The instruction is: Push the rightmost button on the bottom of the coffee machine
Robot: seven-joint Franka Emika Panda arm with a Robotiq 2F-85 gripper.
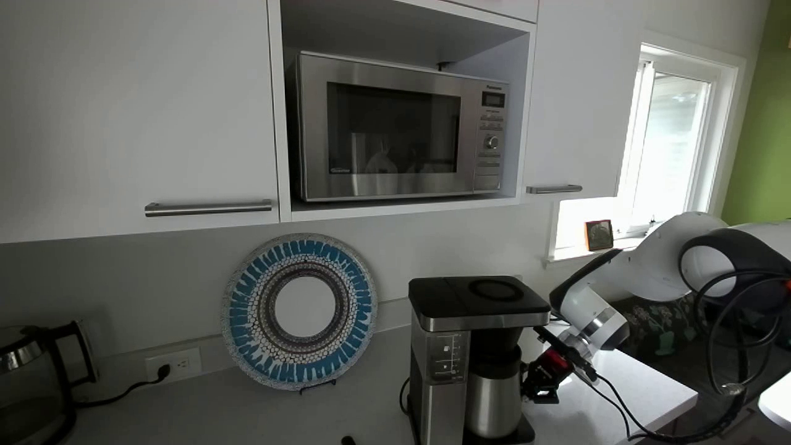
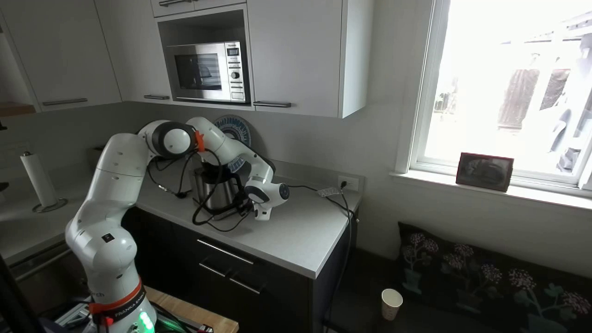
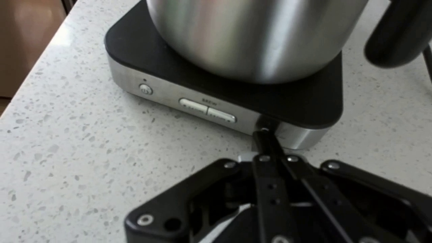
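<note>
The coffee machine stands on the counter in an exterior view, with a dark flat top and silver column. Its steel carafe also shows in the wrist view. In the wrist view its base front holds a round power button at left and a split brew button in the middle. My gripper is shut and empty, its fingertips together at the right end of this front. They cover the rightmost button, leaving a small bright edge. I cannot tell whether they touch or press it.
The carafe's black handle hangs right of the base. A steel microwave sits in the cabinet above. A patterned round plate and a dark kettle stand left. Cables hang from the arm. The counter edge lies nearby.
</note>
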